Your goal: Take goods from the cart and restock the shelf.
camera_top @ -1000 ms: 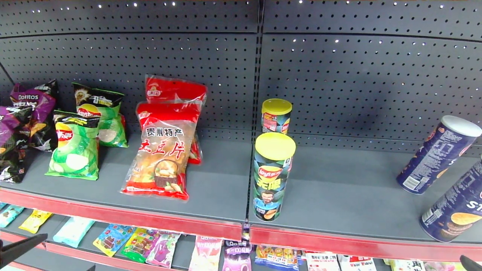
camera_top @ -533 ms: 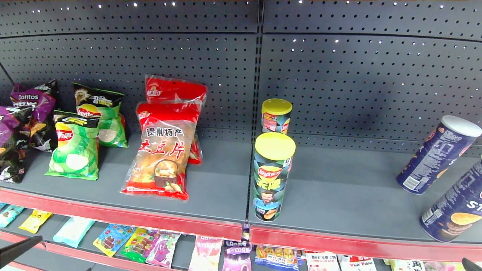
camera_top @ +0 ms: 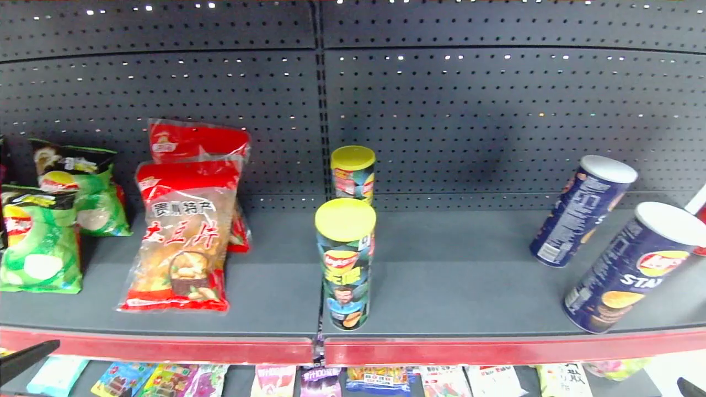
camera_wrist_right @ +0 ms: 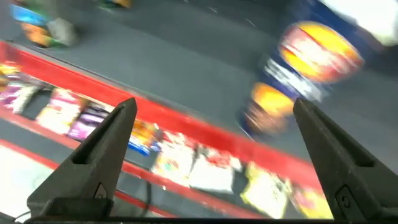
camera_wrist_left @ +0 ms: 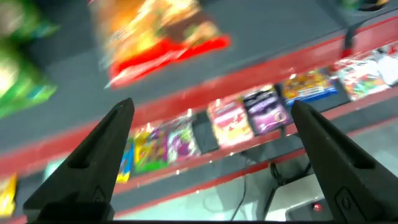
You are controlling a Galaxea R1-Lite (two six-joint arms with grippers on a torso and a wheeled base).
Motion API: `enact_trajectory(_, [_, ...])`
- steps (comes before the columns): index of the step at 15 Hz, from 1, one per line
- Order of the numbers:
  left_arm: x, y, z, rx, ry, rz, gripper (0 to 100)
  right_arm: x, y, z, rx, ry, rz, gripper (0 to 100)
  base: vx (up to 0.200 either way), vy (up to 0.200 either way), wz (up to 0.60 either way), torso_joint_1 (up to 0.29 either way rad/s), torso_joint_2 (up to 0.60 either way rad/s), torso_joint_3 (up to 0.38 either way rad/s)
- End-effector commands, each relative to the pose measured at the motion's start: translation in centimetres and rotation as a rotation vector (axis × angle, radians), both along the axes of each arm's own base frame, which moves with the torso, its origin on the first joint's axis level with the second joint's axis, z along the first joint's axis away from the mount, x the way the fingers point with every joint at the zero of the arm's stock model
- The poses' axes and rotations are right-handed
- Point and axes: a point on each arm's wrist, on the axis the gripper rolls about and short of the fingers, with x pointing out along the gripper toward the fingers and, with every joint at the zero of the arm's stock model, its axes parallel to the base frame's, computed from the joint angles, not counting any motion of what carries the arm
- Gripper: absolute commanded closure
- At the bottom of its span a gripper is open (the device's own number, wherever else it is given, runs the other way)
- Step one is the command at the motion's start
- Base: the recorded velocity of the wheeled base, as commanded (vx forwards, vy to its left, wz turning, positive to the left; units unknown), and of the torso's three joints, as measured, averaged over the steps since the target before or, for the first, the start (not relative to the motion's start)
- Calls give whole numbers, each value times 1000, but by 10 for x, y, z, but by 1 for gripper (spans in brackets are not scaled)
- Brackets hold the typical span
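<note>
The shelf carries the goods: two yellow-lidded cans stand upright, one behind the other, by the middle seam, with two dark blue cans well apart to the right and red bags and green bags to the left. Under its red front edge, small packets lie on the lower shelf. The left tool and the right tool are both released, fingers spread wide, grasping nothing, in front of that red edge.
</note>
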Motion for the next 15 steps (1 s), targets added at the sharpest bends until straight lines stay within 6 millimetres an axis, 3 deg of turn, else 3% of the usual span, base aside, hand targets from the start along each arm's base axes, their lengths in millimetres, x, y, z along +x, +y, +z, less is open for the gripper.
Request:
enact_trajectory(1, [0, 0, 0, 0, 3, 1, 0, 1, 0, -1, -2, 5, 1, 0, 0, 0, 0, 0, 0, 0])
enact_trajectory(5, [3, -1, -1, 17, 19, -14, 0, -1, -1, -9, -6, 15, -6, 0, 0, 0, 0, 0, 0, 0])
enact_trajectory(8, [21, -7, -3, 38, 82, -13, 0, -9, -5, -25, -6, -3, -65, 0, 0, 0, 0, 0, 0, 0])
enact_trajectory(11, [78, -24, -6, 10, 95, 21, 0, -20, -9, -34, 26, -64, -61, 0, 0, 0, 0, 0, 0, 0])
enact_trajectory(13, [94, -29, -7, -23, 121, 46, 0, -22, -9, -35, 33, -69, -68, 0, 0, 0, 0, 0, 0, 0])
enact_trajectory(15, [122, -38, -6, -67, 169, 136, 0, -24, -10, -40, 39, -72, -67, 0, 0, 0, 0, 0, 0, 0])
